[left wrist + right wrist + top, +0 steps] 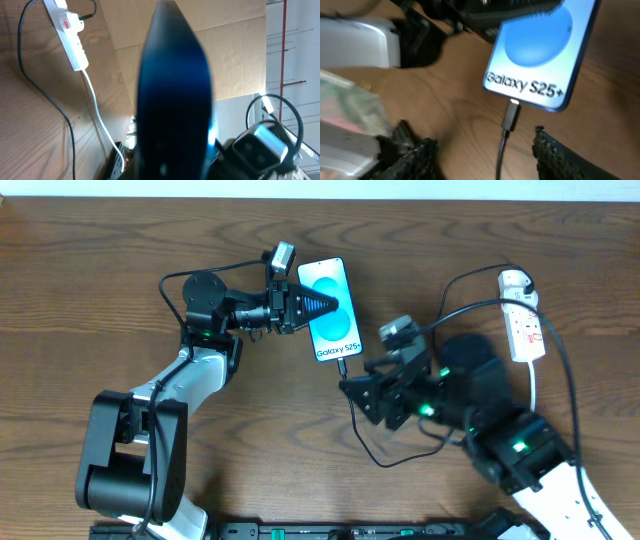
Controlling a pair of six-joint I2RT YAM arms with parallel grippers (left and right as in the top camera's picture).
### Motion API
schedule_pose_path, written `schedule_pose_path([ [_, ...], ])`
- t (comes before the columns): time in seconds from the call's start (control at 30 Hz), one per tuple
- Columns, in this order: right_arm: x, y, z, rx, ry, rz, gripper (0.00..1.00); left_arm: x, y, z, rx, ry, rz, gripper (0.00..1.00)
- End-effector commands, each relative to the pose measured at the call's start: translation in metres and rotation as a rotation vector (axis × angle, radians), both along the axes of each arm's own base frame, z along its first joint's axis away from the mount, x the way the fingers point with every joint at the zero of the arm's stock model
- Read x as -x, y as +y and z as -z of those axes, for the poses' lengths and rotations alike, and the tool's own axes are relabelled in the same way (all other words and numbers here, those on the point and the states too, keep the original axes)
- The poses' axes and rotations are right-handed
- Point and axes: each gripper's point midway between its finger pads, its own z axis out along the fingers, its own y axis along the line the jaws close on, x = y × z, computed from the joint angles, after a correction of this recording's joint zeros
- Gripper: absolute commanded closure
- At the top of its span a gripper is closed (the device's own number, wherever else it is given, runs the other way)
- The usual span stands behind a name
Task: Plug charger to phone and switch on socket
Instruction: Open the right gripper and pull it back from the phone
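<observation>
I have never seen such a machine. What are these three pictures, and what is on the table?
These are two robot arms at a wooden table. One picture looks down from above; the other two come from cameras on each wrist. The left tool holds up a phone with a blue screen. The right tool is open, just behind the plug of a thin black charger cable, which sits at the phone's bottom edge. A white power strip lies at the far right.
</observation>
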Motion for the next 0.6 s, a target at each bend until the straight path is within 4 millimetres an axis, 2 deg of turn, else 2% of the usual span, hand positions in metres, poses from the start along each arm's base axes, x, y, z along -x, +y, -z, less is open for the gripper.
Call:
schedule_pose_path([
  [0.0,-0.009,-0.007,0.021,0.172,-0.031,0.187,0.46,0.001,-0.001,-0.015,0.007,-0.069,0.012,0.92],
  [0.07,-0.006,-0.006,0.030,0.231,-0.040,0.273,0.50,0.001,-0.001,-0.015,0.007,-0.068,0.011,0.93],
  [0.2,-0.005,-0.001,0.036,0.263,-0.051,0.309,0.57,0.001,-0.001,-0.015,0.007,-0.068,0.011,0.93],
  [0.33,-0.013,0.000,0.049,0.310,-0.054,0.334,0.58,0.001,-0.001,-0.015,0.007,-0.068,0.011,0.93],
  [0.4,-0.019,0.007,0.054,0.311,-0.056,0.336,0.61,0.001,-0.001,-0.015,0.007,-0.068,0.012,0.93],
  [0.53,-0.027,0.019,0.052,0.277,-0.074,0.340,0.73,0.001,-0.001,-0.015,0.007,-0.065,0.012,0.93],
  [0.57,-0.029,0.022,0.048,0.257,-0.082,0.339,0.82,0.001,-0.001,-0.015,0.007,-0.065,0.012,0.93],
])
